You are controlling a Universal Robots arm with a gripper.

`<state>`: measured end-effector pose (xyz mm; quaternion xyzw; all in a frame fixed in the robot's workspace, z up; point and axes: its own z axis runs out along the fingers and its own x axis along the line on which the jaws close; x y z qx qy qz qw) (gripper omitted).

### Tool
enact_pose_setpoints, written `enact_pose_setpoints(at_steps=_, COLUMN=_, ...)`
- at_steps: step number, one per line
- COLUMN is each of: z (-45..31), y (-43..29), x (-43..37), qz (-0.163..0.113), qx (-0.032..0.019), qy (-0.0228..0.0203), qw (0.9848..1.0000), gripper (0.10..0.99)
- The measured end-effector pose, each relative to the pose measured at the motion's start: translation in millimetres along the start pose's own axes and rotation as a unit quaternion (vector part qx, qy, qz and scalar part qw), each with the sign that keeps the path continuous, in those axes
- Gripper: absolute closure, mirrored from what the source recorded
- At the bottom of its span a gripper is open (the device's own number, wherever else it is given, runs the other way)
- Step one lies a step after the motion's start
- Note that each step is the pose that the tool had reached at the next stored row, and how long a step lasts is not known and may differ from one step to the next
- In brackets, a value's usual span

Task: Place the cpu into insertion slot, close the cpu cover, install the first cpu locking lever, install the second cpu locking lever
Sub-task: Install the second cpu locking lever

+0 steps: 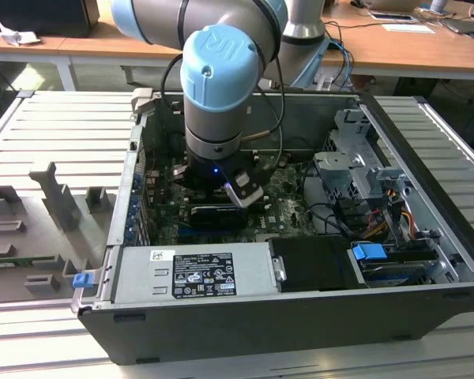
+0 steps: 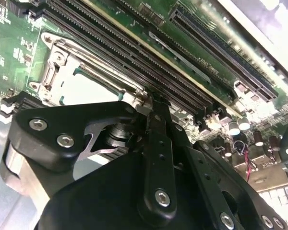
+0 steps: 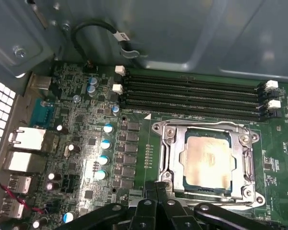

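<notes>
From my console, the cpu point(image 3: 206, 162) already sits in the insertion slot point(image 3: 176, 180), its pale metal top showing through the square cut-out of the cpu cover point(image 3: 245, 165), which lies flat over it as a silvery frame; I judge the seating and the cover done, though I cannot tell whether either locking lever is hooked. In the first wrist view the socket lies directly beyond the gripper point(image 3: 156, 189), whose black linkage tips come together in one narrow point touching or just short of the socket's nearer edge, so the fingers look drawn fully together with nothing between them. The socket is roughly square with no real long axis; the memory slots point(image 3: 192, 98) run parallel along its far side. In the second wrist view the same closed tip point(image 2: 153, 98) rests at the frame's edge beside the cpu point(image 2: 89, 88). In the exterior view the arm point(image 1: 221, 87) reaches straight down into the open computer case point(image 1: 426, 150). Printing on the board and the label of the power supply point(image 1: 193, 272) is there, but I won't read it off
</notes>
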<state>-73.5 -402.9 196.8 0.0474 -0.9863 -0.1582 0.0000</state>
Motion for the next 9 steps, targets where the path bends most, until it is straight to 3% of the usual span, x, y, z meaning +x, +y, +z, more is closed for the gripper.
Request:
enact_pose_setpoints(at_steps=7, z=-13.7, y=4.5, x=0.0, qz=0.0, qx=0.0002, qy=0.0001, qw=1.0, gripper=0.98)
enact_pose_setpoints(at_steps=9, z=-22.0, y=7.4, x=-0.1, qz=0.0, qx=0.001, qy=0.0002, qw=1.0, gripper=0.98)
